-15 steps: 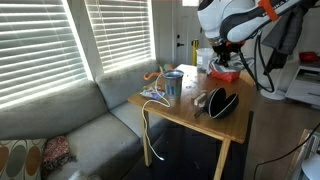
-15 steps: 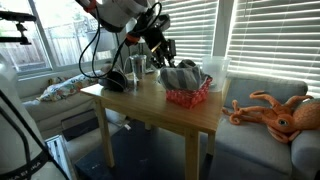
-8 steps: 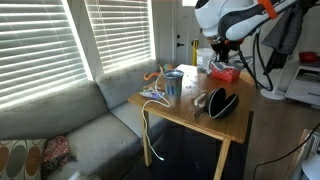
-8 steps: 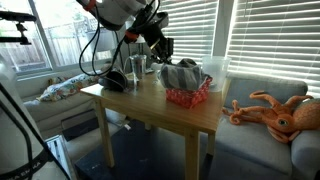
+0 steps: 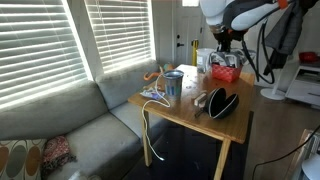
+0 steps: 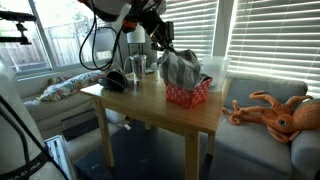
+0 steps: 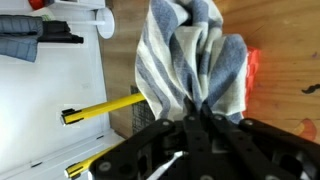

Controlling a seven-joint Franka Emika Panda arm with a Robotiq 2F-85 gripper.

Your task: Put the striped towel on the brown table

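Note:
The striped towel (image 7: 190, 55), grey-white with blue-grey stripes, hangs bunched from my gripper (image 7: 188, 122), whose fingers are shut on its top. In both exterior views the gripper (image 6: 160, 42) (image 5: 222, 47) holds the towel (image 6: 180, 68) just above the red basket (image 6: 187, 94) (image 5: 226, 73). The towel's lower end still reaches the basket. The basket stands at the far end of the light-brown wooden table (image 6: 140, 103) (image 5: 185, 112). A bit of the red basket (image 7: 253, 68) shows beside the towel in the wrist view.
A metal cup (image 5: 173, 85) (image 6: 137, 68) and a black object (image 5: 222, 102) (image 6: 113, 81) stand on the table. A white cable (image 5: 148, 130) hangs off its edge. A grey couch (image 5: 70, 130) and an orange octopus toy (image 6: 275, 112) lie beside the table. Blinds are behind.
The gripper has risen and drawn the towel up out of the red basket; before, the towel lay heaped in the basket with the gripper low over it.

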